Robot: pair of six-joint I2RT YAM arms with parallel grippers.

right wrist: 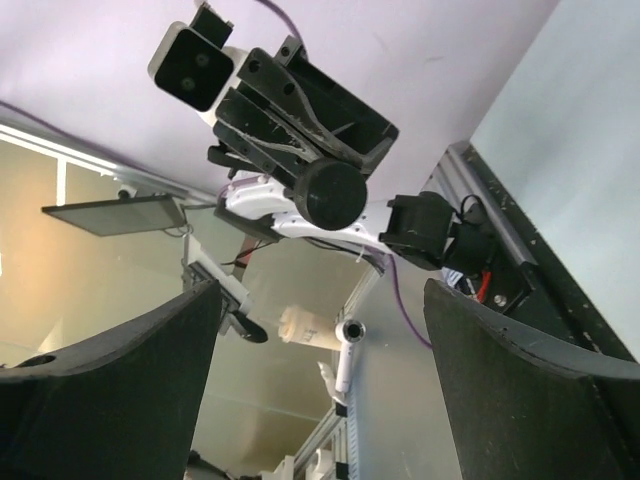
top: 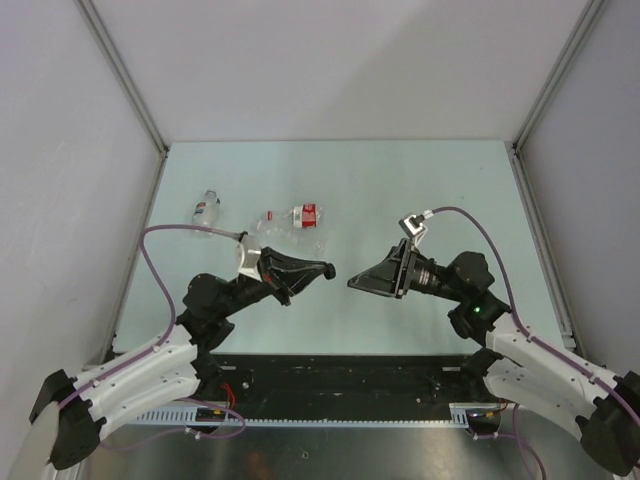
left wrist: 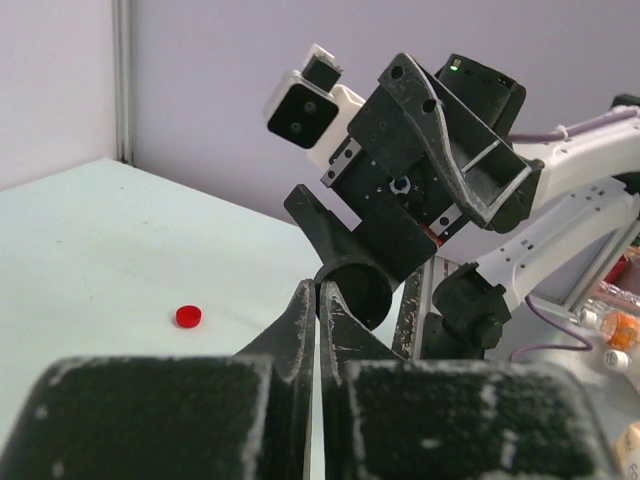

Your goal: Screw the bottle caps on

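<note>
Fingers of the left arm (left wrist: 296, 335) are pressed fully together, and the black cap (right wrist: 330, 192) sits at their very tips, apparently pinched by its rim and held clear of the table (top: 400, 190). The right fingers (right wrist: 120, 385) stand wide apart with nothing between them. They point straight at the cap from close by without touching it. In the overhead view the two arms meet tip to tip above the middle of the table, left tips slightly farther from the bases than right.

Red cap (left wrist: 188, 316) lies flat on the table by itself, apart from both arms. White cap: cannot be made out.

Two bottles lie on their sides toward the far left of the table, well apart from the arms. The outer bottle (top: 207, 209) is nearest the left wall. The red-labelled bottle (top: 300, 214) lies to its right. Whether either neck carries a cap cannot be told at this size.
</note>
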